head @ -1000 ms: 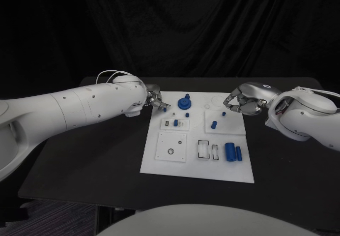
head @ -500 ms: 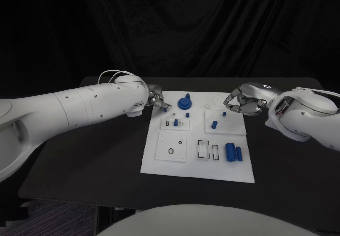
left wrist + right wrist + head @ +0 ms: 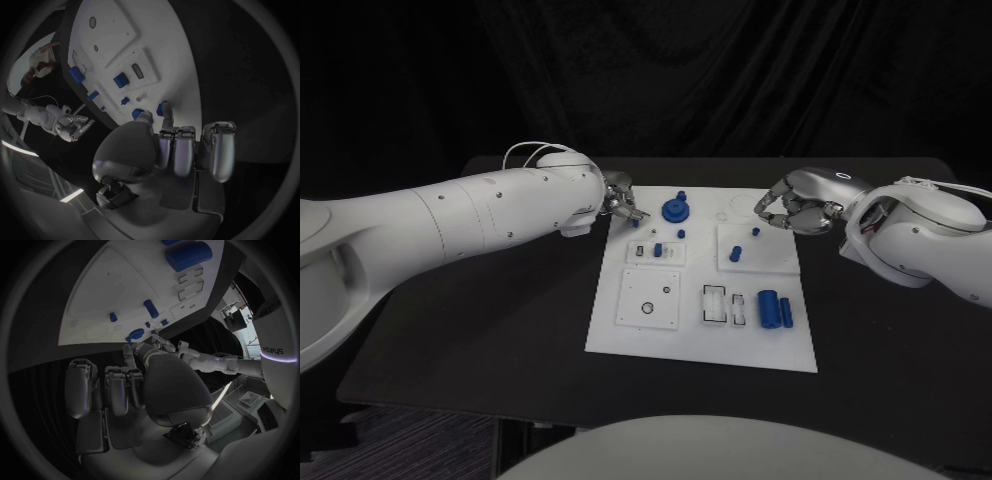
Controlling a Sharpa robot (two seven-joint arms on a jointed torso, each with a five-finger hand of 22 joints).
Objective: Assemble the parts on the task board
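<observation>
Our left hand [image 3: 620, 208] sits at the task board [image 3: 668, 345]'s far left corner, fingertips [image 3: 164, 109] around a small blue part [image 3: 161, 106]; whether it is already seated, we cannot tell. Just beyond the fingers, toward the board's middle, stands the round blue knob part [image 3: 675, 210], upright. Our right hand [image 3: 795, 211] hovers over the far right edge, fingers curled on nothing. The large blue cylinder [image 3: 769, 306] lies lengthwise near the board's near right, closer to the right hand, we judge.
</observation>
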